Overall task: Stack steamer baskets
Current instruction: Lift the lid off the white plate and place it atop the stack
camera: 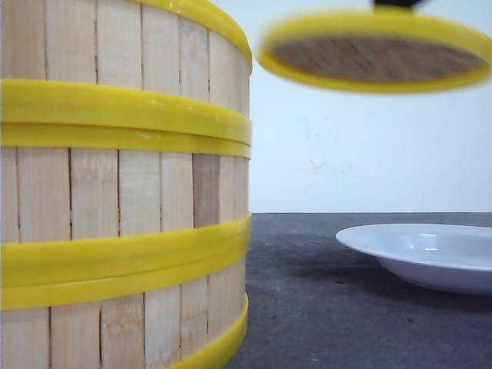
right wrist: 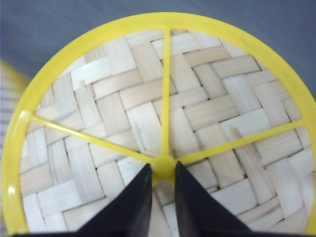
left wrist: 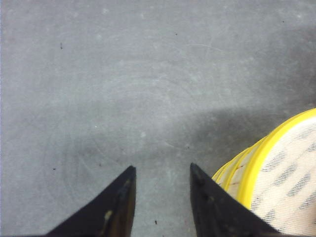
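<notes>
- Three steamer baskets (camera: 123,192) stand stacked in one column on the dark table (camera: 323,307), nearest the front camera, at left.
- One white plate (camera: 430,254) sits farther back at right, nothing on it.
- One woven lid (camera: 377,54) hangs in the air above the plate.
- The right gripper (right wrist: 163,185) pinches the lid's yellow centre knob (right wrist: 163,167).
- The left gripper (left wrist: 162,173) hovers over bare table beside the stack, jaws apart, holding nothing.

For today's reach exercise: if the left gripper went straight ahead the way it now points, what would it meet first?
Most likely the bare grey table. The left gripper is open with nothing between its fingers; the steamer baskets sit off to one side.
</notes>
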Robot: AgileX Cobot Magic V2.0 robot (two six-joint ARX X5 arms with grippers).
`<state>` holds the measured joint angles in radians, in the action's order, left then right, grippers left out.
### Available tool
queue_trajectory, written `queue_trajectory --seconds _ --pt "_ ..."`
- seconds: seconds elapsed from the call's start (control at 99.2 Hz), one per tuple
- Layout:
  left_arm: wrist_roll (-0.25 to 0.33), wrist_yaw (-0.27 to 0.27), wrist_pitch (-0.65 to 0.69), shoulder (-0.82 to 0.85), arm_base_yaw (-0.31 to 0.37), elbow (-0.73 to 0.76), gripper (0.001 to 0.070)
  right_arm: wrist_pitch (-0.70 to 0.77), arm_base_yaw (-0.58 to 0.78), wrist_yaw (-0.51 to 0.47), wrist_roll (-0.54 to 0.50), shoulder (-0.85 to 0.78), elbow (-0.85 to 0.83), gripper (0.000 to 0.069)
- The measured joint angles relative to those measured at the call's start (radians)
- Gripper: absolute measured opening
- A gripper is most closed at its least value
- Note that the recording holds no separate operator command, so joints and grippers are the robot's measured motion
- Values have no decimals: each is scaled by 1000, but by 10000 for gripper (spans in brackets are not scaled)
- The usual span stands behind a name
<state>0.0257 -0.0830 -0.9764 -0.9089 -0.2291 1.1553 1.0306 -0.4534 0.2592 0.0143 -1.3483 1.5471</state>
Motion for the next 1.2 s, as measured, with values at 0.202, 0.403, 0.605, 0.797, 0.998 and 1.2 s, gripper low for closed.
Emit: queue_trajectory --seconds 0.202,0.403,0.605,0.797,0.998,1.2 --pt "0 0 0 0 0 0 194 50 -174 8 -18 -76 156 49" --pt "0 0 0 0 0 0 194 125 -334 -8 -16 -211 291 49" --pt "0 0 0 0 0 0 194 149 -446 -29 -2 -302 366 49" --pt "0 0 0 0 0 0 194 158 -520 -29 16 -353 377 49" --pt "0 0 0 0 0 0 194 148 -568 -80 32 -401 377 49" --pt "0 0 0 0 0 0 194 132 -586 -89 41 -418 378 49"
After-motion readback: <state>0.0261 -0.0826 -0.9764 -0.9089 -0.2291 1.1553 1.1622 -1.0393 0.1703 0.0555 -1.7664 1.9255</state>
